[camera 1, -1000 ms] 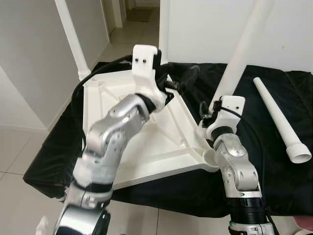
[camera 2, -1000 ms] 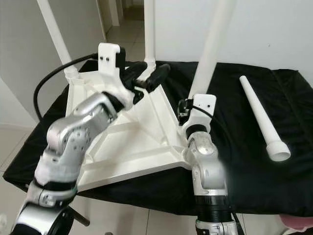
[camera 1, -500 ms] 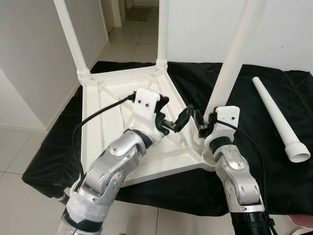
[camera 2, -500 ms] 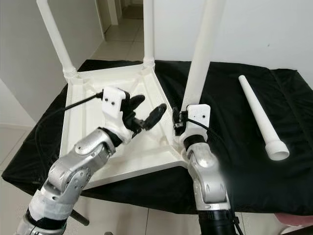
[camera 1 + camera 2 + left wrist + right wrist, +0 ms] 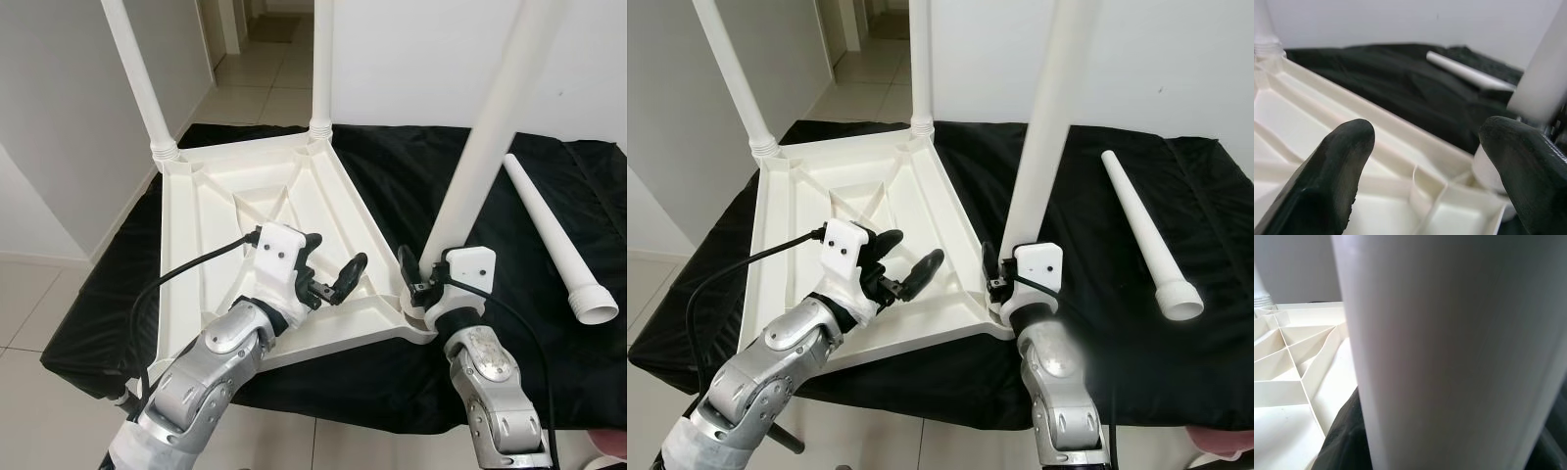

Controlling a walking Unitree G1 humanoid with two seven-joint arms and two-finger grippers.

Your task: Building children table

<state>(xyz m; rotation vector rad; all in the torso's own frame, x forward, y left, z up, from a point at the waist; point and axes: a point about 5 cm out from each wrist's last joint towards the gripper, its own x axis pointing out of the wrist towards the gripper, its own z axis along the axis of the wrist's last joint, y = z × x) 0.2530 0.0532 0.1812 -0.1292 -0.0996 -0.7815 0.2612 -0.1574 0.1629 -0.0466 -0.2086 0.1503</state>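
Left gripper (image 5: 328, 284) has drawn back from the far corner to hover, fingers spread and empty, above the upturned tabletop (image 5: 211, 235); right gripper (image 5: 419, 282) remains clamped on the third leg (image 5: 480, 147) at its near corner socket; the fourth leg (image 5: 554, 235) lies unfitted on the black cloth (image 5: 392, 166).

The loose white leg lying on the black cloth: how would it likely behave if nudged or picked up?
The loose leg is round and tapered, so a sideways nudge would probably roll it in a curve, though the soft black cloth may damp that. It looks like hollow plastic with an open wide end, so likely light and stiff. Its smooth surface may slip.
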